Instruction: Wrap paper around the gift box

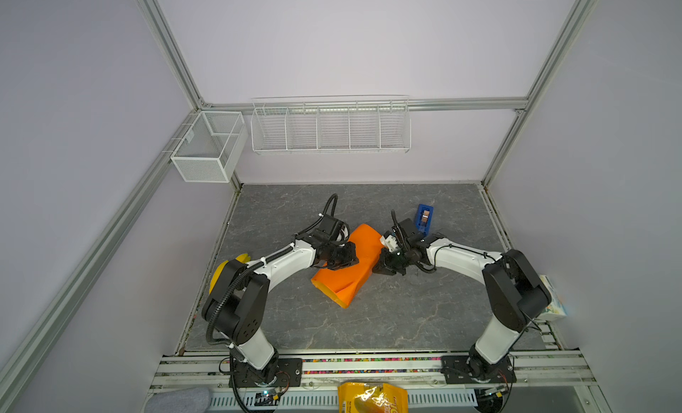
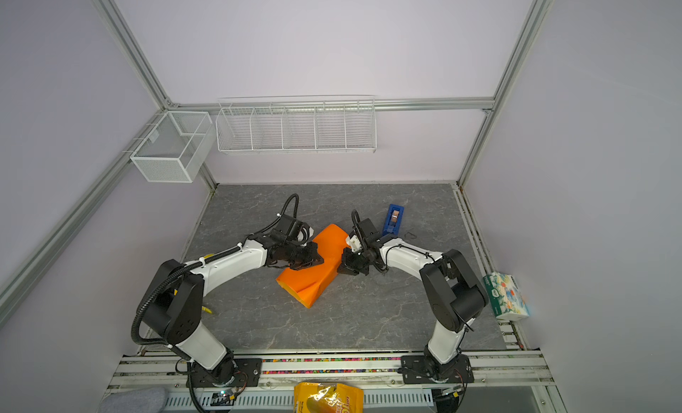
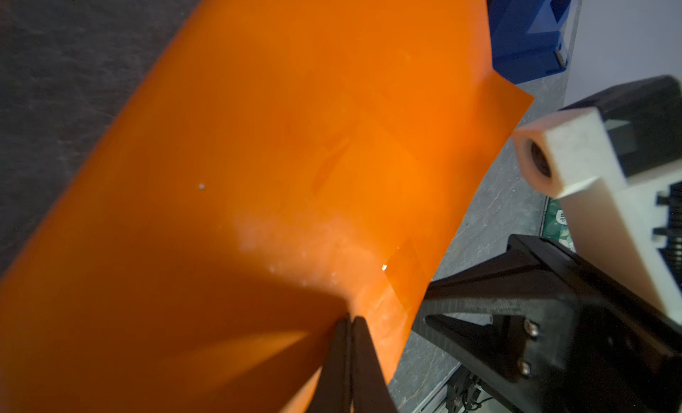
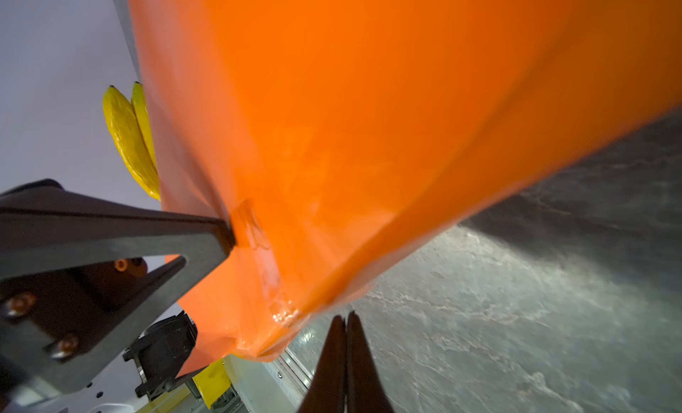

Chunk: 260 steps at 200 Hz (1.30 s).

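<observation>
The orange paper (image 1: 343, 285) (image 2: 310, 282) lies mid-table, folded over into a bulky parcel. The gift box is hidden inside it. My left gripper (image 1: 350, 261) (image 2: 318, 260) is shut, and its tips (image 3: 350, 319) press on the parcel's top next to a strip of clear tape (image 3: 402, 278). Nothing sits between the jaws. My right gripper (image 1: 377, 271) (image 2: 341, 271) is shut too and holds nothing. It sits at the parcel's right edge, and its tips (image 4: 347, 315) are just off a glossy paper corner (image 4: 284, 311), above the table.
A blue tape dispenser (image 1: 424, 217) (image 2: 393, 219) stands behind the right gripper. Bananas (image 1: 225, 267) (image 4: 129, 142) lie at the left edge behind the left arm. A tissue box (image 2: 507, 296) is at the right edge, and a yellow snack bag (image 1: 372, 396) is at the front. Wire baskets (image 1: 330, 129) hang on the back wall.
</observation>
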Tool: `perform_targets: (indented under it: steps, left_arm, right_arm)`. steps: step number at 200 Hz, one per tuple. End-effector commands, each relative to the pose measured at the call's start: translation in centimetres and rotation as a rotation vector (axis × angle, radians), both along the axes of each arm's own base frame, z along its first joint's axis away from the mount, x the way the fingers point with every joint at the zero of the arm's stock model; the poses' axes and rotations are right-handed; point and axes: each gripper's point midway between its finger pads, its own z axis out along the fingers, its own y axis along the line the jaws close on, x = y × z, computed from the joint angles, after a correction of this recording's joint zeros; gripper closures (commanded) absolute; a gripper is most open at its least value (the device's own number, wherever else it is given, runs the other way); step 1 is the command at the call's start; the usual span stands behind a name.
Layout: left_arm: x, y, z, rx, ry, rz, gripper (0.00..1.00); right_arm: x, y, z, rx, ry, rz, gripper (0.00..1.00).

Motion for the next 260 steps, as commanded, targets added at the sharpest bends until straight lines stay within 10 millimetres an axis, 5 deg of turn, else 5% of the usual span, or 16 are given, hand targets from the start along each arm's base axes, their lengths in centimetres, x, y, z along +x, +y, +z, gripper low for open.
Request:
perform_targets:
  steps: [1, 90, 168, 208, 260]
  left_arm:
    - [-2.9, 2.3, -5.2, 0.150, 0.151, -0.001, 1.00]
    - [-3.0, 2.4, -5.2, 0.151, 0.153, 0.001, 1.00]
    - [-2.5, 1.7, -4.2, 0.127, 0.134, -0.003, 1.00]
    - [-2.5, 1.5, -4.2, 0.125, 0.132, -0.008, 1.00]
    - [-2.6, 1.5, -4.2, 0.126, 0.132, -0.009, 1.00]
  right_arm:
    - [0.1, 1.3, 0.7, 0.056, -0.007, -0.006, 0.93]
    - [-0.6, 1.6, -3.5, 0.046, 0.070, -0.037, 0.93]
    - [-1.1, -0.9, 0.8, -0.012, 0.003, -0.125, 0.87]
    - [-0.1, 0.6, 3.8, 0.165, 0.011, -0.248, 0.50]
    - [0.4, 1.3, 2.6, 0.184, 0.075, -0.322, 0.50]
